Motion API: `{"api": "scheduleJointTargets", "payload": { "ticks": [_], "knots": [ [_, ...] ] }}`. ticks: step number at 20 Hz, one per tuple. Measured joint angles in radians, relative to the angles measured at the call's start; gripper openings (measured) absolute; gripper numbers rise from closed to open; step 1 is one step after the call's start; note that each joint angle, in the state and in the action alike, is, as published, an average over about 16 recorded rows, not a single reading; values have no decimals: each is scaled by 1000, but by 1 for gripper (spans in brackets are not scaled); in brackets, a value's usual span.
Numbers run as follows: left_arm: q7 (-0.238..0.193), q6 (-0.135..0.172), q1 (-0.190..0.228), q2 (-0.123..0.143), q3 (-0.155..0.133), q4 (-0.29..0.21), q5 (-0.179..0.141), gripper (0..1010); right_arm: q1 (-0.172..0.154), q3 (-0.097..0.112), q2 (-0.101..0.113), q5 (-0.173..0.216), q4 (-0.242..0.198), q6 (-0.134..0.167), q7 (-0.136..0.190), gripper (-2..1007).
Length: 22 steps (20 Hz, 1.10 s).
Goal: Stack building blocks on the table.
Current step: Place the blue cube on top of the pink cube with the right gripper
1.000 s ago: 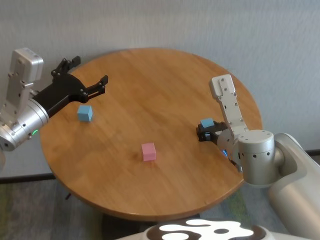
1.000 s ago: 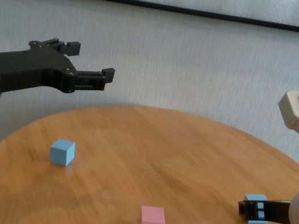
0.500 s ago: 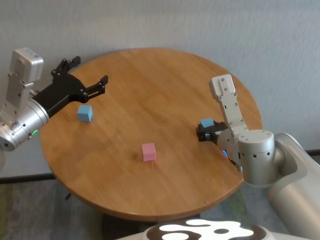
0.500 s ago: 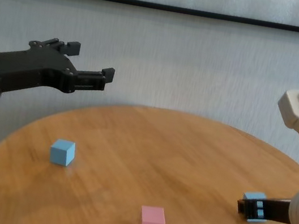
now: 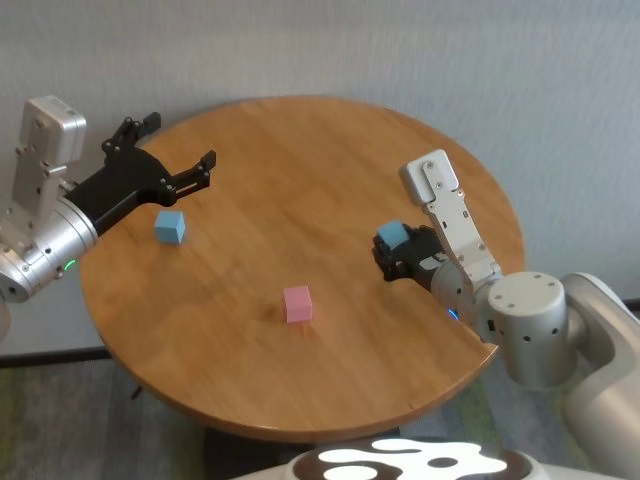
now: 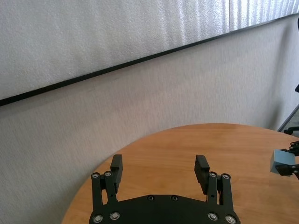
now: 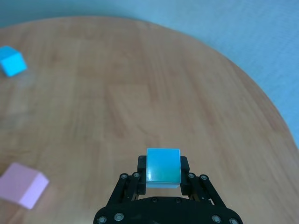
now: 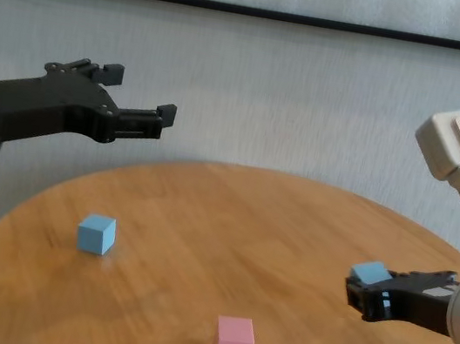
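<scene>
The left gripper [image 5: 180, 150] is held above the tabletop's [image 5: 300, 180] left edge, its fingers [image 6: 202, 168] spread wide with nothing between them. Just below it a matte light blue cube [image 5: 170, 226] rests on the honey-coloured wood grain. A pink cube [image 5: 297, 303] sits near the middle, well apart. At the right, a second light blue cube [image 5: 392, 235] is clamped in the right gripper [image 5: 390, 255], raised off the round tabletop.

Table [image 5: 300, 170] top — honey wood grain, smooth, faint satin sheen. Pink block [image 5: 297, 303] and both light blue blocks [image 5: 170, 226] [image 7: 163, 167] on or above it — matt, plain faces. Grippers [image 8: 140, 100] [image 7: 163, 175] matt black, plastic-looking; wall [image 5: 400, 50] behind the table finely textured.
</scene>
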Motion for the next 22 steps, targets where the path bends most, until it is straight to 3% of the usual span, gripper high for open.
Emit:
{"api": "scheduleJointTargets", "payload": {
  "ticks": [6, 13, 17, 22],
  "knots": [
    [0, 0, 0, 0, 0, 0, 0, 1000, -9, -27, 66, -5, -60, -41, 135, 361],
    [0, 0, 0, 0, 0, 0, 0, 1000, 5, -50, 126, 7, -104, -51, 285, 361],
    [0, 0, 0, 0, 0, 0, 0, 1000, 13, -59, 138, 17, -122, -34, 344, 361],
    [0, 0, 0, 0, 0, 0, 0, 1000, 9, -62, 129, 24, -141, -5, 370, 361]
  ]
}}
